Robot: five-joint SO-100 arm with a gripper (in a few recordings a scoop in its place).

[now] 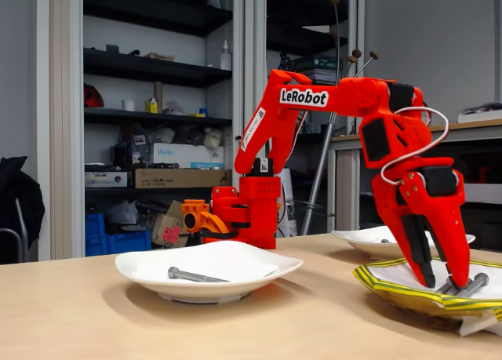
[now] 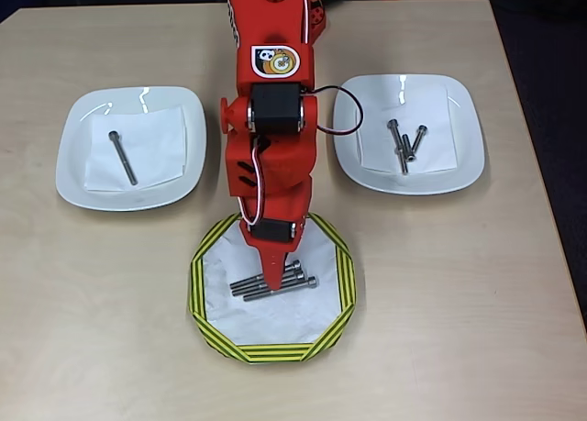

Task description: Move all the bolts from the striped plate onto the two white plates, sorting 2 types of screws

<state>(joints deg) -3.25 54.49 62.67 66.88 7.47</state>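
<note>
The striped plate [image 2: 198, 283] lies at the front middle in the overhead view, with three long bolts [image 2: 298, 282] side by side on its white inside. My red gripper [image 2: 275, 280] points down onto them. In the fixed view my gripper [image 1: 441, 281] has its tips at the bolts [image 1: 473, 283] in the striped plate [image 1: 392, 288], fingers a little apart and straddling one. The left white plate [image 2: 73, 164] holds one long bolt [image 2: 122, 157], which also shows in the fixed view [image 1: 194, 277]. The right white plate [image 2: 463, 155] holds three bolts [image 2: 404, 146], one longer and two short.
White paper sheets line all three plates. The arm's red base [image 1: 247, 211] stands at the back of the wooden table [image 2: 459, 329]. Shelves and clutter fill the room behind. The table's right edge [image 2: 541, 210] runs close to the right white plate.
</note>
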